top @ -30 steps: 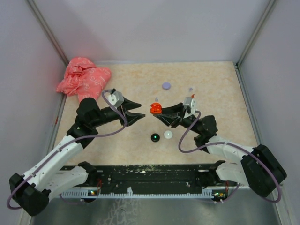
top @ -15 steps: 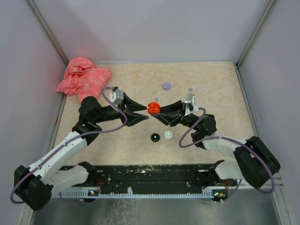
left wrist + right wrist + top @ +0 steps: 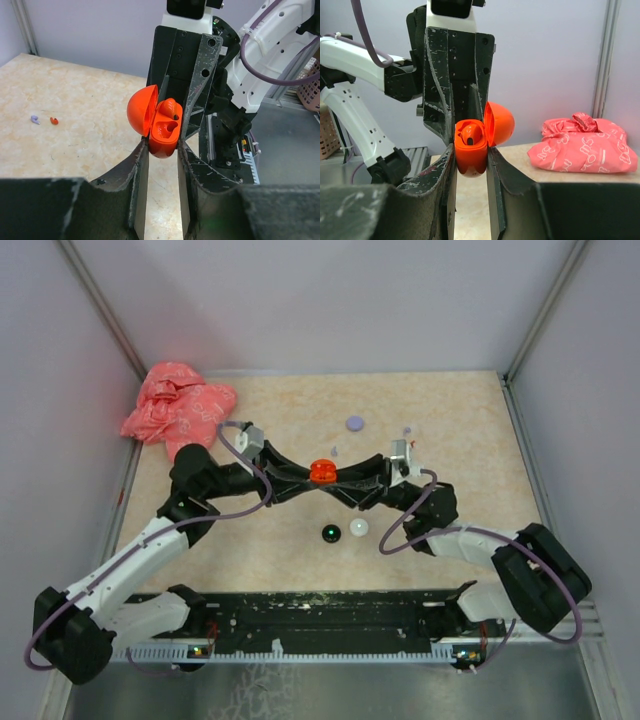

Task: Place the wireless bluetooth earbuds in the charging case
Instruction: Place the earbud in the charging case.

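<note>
An orange-red charging case (image 3: 322, 471) with its lid open hangs above the table's middle, between both grippers. My right gripper (image 3: 336, 478) is shut on its base, seen in the right wrist view (image 3: 470, 152). My left gripper (image 3: 308, 478) comes from the left, and its fingertips press both sides of the case's bottom (image 3: 161, 149). One orange-red earbud (image 3: 169, 107) sits in the case (image 3: 162, 135), also seen in the right wrist view (image 3: 470, 133). A lilac earbud (image 3: 35, 119) and an orange-red earbud (image 3: 53, 120) lie on the table.
A lilac disc (image 3: 355, 423) lies at the back. A black disc (image 3: 330, 533) and a white disc (image 3: 358, 527) lie nearer the arms. A crumpled pink bag (image 3: 180, 410) sits at the back left. Another small lilac piece (image 3: 407, 428) lies at the back right.
My left gripper moved right and its jaws narrowed around the orange-red case. My right gripper shifted the case slightly left and up to meet it.
</note>
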Tool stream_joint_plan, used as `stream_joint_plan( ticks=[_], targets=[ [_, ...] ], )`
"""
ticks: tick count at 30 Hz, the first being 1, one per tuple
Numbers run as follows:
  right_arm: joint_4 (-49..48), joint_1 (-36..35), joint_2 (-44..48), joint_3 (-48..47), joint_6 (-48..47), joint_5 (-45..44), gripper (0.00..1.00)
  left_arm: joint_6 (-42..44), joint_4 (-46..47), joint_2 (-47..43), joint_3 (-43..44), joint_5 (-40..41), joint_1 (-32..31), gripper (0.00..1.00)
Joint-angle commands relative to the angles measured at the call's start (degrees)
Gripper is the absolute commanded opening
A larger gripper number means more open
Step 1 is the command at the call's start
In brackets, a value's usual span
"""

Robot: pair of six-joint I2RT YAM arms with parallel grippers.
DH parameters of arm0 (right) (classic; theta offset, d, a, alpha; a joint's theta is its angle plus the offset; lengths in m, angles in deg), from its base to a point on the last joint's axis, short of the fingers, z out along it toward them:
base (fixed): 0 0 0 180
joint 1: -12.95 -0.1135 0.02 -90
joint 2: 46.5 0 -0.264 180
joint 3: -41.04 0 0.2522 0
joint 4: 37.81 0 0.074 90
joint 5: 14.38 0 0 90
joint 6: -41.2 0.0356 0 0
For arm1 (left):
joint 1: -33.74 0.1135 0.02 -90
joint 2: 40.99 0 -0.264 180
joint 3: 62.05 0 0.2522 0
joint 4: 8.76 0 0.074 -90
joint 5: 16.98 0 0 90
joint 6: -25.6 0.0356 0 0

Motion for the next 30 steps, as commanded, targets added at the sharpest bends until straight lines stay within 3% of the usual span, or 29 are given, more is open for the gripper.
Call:
stream_joint_plan(
  ticks=[1, 8, 12, 18, 20, 23, 30],
  targets=[
    [-3.9, -1.1, -1.1, -3.6, 0.1, 0.6, 0.00, -1.3, 4.1, 0.2, -0.7, -1.6, 0.2, 0.32],
    [-4.3, -1.8, -2.9, -4.4, 0.3, 1.8, 0.00, -2.4, 5.6, 0.5, -0.9, -3.2, 0.1, 0.23],
    [-4.2, -1.8, -3.6, -5.0, 0.9, 3.2, 0.00, -2.8, 6.2, 0.5, -1.2, -3.8, 0.2, 0.31],
    [-5.8, -1.8, -5.4, -6.3, 3.2, 5.8, 0.00, -4.5, 8.1, 0.7, -1.4, -5.2, 0.2, 0.31],
    [-6.6, -1.8, -6.1, -6.7, 4.0, 6.7, 0.01, -5.1, 9.2, 0.8, -1.7, -5.8, 0.2, 0.27],
    [-7.0, -1.7, -6.4, -6.7, 4.6, 7.1, 0.05, -4.5, 9.2, 0.5, -1.9, -5.7, 0.2, 0.01],
    [-2.8, 0.6, -2.9, -5.4, 2.9, 7.4, 0.16, 0.4, 2.9, -1.9, -1.4, -2.7, 0.2, 0.00]
  ],
)
